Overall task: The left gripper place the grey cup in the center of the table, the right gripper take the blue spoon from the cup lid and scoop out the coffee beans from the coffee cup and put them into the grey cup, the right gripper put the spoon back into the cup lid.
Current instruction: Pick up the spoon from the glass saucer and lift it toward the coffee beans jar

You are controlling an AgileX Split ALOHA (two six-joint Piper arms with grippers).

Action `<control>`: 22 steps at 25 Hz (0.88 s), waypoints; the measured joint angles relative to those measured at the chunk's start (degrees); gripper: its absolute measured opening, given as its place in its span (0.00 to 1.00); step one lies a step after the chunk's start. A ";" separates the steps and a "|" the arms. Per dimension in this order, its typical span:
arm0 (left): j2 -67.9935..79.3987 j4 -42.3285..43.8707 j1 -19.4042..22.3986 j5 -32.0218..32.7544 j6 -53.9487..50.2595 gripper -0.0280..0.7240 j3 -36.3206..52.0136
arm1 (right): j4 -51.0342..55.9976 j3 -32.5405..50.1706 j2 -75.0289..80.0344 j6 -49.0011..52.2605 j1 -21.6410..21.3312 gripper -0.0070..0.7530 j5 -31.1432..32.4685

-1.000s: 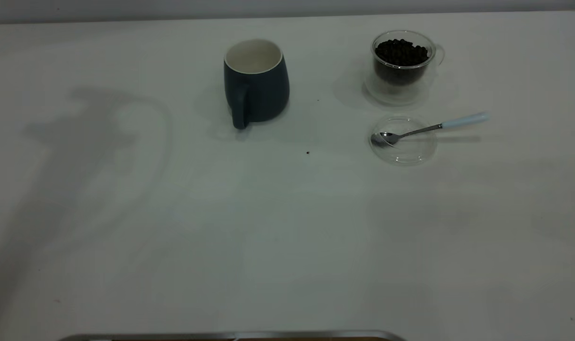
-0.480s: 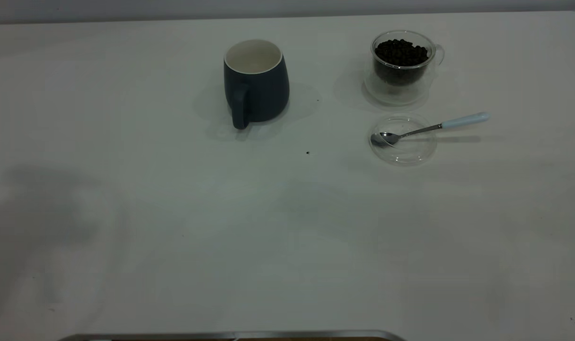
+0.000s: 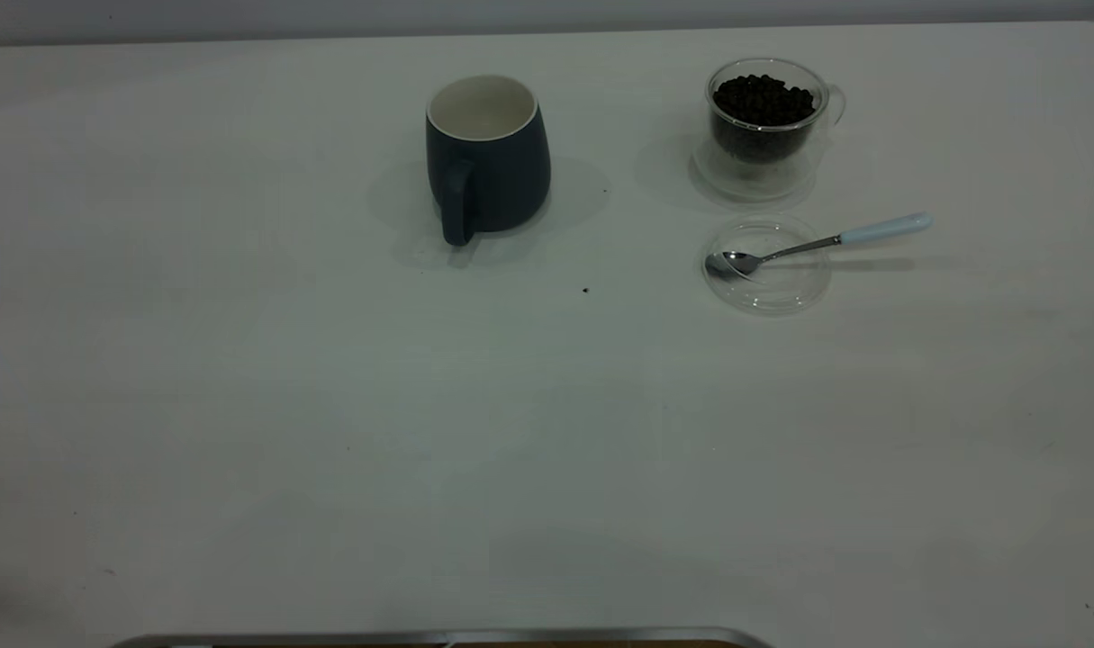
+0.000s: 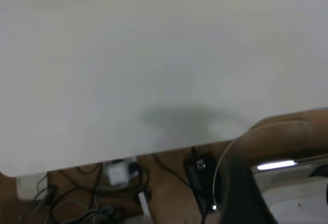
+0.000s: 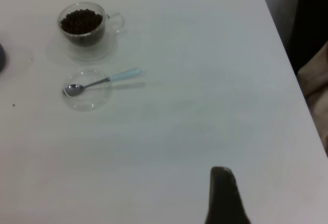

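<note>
Blue spoon (image 3: 817,243) lies across cup lid (image 3: 767,286).

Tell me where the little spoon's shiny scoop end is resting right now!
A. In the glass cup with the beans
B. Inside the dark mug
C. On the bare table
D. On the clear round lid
D: the blue spoon lies with its bowl on the cup lid, its handle sticking out past the lid's rim.
</note>
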 joint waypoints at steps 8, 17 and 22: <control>-20.33 -4.16 0.00 -0.06 -1.82 0.66 12.34 | 0.00 0.00 0.00 0.00 0.00 0.70 0.00; -30.40 -6.05 0.00 -1.89 0.15 0.66 19.41 | 0.00 0.00 0.00 0.00 0.00 0.70 0.00; -30.40 -6.47 0.00 -2.08 0.93 0.66 19.45 | 0.00 0.00 0.00 0.00 0.00 0.70 0.00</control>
